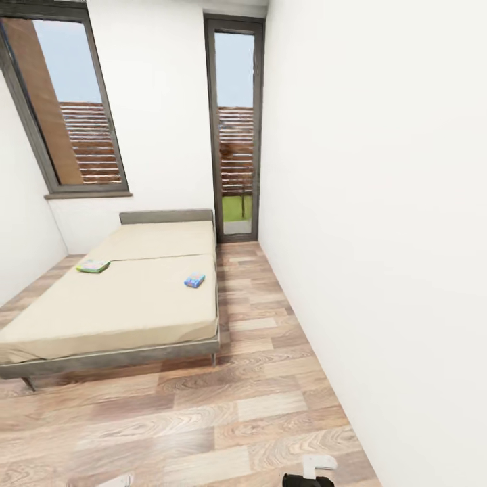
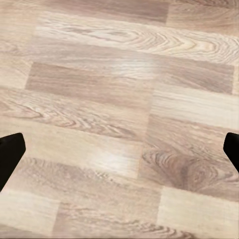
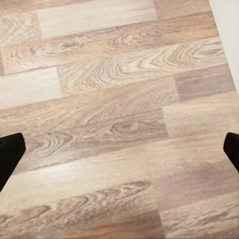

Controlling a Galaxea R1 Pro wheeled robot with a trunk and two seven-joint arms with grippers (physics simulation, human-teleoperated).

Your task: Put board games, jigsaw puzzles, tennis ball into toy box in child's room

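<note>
Both grippers, the left gripper [image 2: 119, 149] and the right gripper [image 3: 119, 149], hang spread wide and empty over the wooden floor [image 1: 257, 406], carried low, I judge, for the drive. Ahead on the bed [image 1: 122, 304] lie two board games, the white-green one [image 1: 93, 266] near the far side and the small blue one [image 1: 195, 280] by the near edge, easiest to reach.

Head cam: high, looks forward and down the room at the bed [image 1: 115, 297], far off. Both wrist cams face straight down at the wood floor [image 2: 119, 99], close. All three views share the floor.
</note>
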